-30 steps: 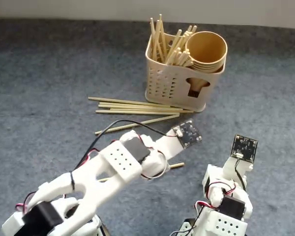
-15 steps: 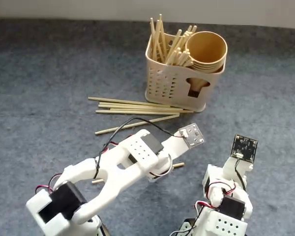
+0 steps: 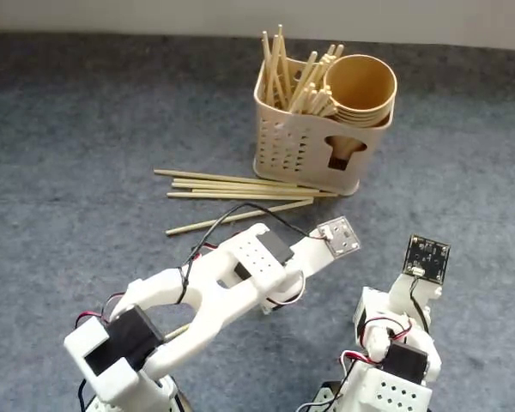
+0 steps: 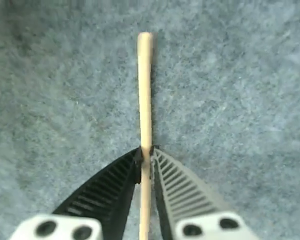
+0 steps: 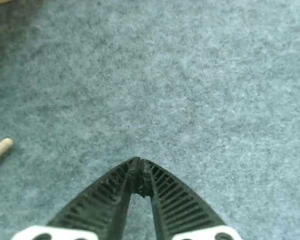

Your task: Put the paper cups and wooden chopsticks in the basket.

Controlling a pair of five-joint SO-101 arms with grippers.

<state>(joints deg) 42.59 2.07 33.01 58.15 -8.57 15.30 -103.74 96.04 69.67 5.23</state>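
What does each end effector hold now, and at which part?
The left end effector pinches a chopstick on its shaft, one end sticking out ahead of it. The right end effector is shut on nothing.

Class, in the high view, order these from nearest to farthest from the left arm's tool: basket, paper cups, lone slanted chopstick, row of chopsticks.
1. Lone slanted chopstick, just beyond the left tool and its held chopstick.
2. Row of chopsticks, lying flat farther out.
3. Basket, near wall behind that row.
4. Paper cups, in the basket's far right corner.
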